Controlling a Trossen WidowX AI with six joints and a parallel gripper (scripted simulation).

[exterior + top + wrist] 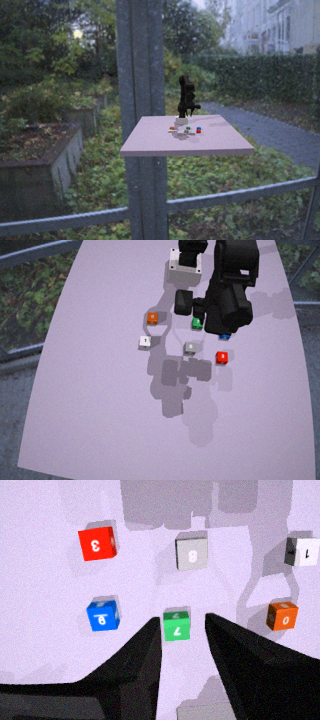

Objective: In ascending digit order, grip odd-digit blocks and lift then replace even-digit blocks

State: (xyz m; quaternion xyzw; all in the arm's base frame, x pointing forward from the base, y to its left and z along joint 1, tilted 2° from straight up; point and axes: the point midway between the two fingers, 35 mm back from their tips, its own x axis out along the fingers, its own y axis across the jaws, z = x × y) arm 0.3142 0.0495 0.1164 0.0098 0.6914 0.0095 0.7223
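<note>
We see six cube-shaped blocks lying flat on the table (103, 420) (186, 144) (30, 590), in two loose rows of three. In the top view, their printed digits stand upright, heads toward the edge where the pale base (184, 277) (181, 120) sits. No block shows us a longer axis; their sides run roughly along the table's edges.

Nearer the base edge, we find the orange 0 block (152, 318) (171, 128) (283, 616) toward the left edge, the green 7 block (197, 324) (188, 128) (176, 625) in the middle, and the blue block (224, 337) (198, 128) (103, 615) toward the right edge; its digit is too blurred for us to read surely. Nearer the opposite edge lie the white 1 block (145, 342) (170, 131) (302, 551), the gray 8 block (190, 348) (186, 131) (192, 553) and the red 3 block (222, 357) (198, 131) (98, 544), left to right.

Our gripper (202, 320) (189, 116) (183, 622) hangs well above the table, its fingers pointing down and partly spread, with nothing pinched. In the wrist view, the green 7 block appears between the fingertips, but below them and untouched.
</note>
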